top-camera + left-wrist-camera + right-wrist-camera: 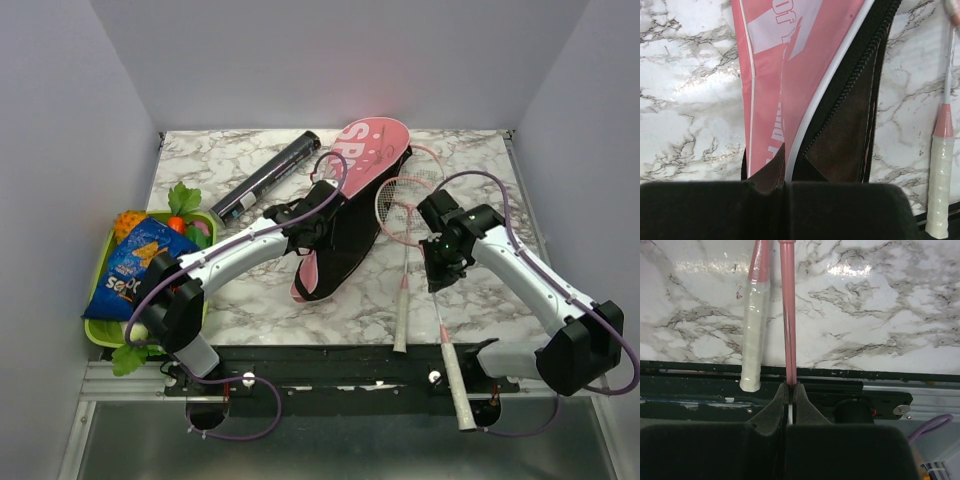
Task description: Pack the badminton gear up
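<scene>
The left fingers (312, 222) touch the open black side of the pink bag (372, 150); the right fingers (440, 268) sit over the right racket (455, 385), the left racket (400, 322) just beside.

Two rackets (401, 318), one bag (375, 140), one tube (265, 178), one snack packet (135, 265), one tray (98, 332).

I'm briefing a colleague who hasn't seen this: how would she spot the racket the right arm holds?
Right of the pink bag, one racket lies on the marble table and another is held up above it. It is the right-hand racket, its pink shaft pinched in the right gripper. The other racket's white handle ends at the table edge; this one's juts out over the black rail.
</scene>
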You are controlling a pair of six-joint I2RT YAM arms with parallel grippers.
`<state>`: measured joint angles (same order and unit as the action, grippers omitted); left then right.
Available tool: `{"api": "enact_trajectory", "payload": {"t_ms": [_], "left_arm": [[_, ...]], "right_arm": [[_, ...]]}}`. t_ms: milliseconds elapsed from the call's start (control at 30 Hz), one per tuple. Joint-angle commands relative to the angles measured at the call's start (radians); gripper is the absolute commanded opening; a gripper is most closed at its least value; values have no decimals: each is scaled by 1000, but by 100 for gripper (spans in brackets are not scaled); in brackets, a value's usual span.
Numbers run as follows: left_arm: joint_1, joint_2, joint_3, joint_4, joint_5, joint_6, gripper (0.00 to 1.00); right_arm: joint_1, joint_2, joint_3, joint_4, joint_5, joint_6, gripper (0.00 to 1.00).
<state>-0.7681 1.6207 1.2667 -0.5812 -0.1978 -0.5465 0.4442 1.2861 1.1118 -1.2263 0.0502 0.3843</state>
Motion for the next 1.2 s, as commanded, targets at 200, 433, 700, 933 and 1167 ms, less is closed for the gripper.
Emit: {"api": "enact_trajectory", "payload": {"t_ms": [200, 433, 700, 933, 1167], "left_arm": [[-2, -84, -12, 107, -45, -18, 0], [-20, -70, -21, 113, -9, -21, 0], [-57, -22, -16, 124, 47, 6, 0], [-95, 21, -6, 109, 87, -1, 0], [-115, 68, -21, 101, 113, -24, 0]], "right_arm": [[113, 87, 97, -10, -13, 59, 1], [131, 177, 180, 83, -44, 65, 1], [131, 370, 226, 292, 26, 113, 1], [110, 588, 370, 419, 155, 151, 1], [27, 722, 488, 557, 108, 136, 1]]}}
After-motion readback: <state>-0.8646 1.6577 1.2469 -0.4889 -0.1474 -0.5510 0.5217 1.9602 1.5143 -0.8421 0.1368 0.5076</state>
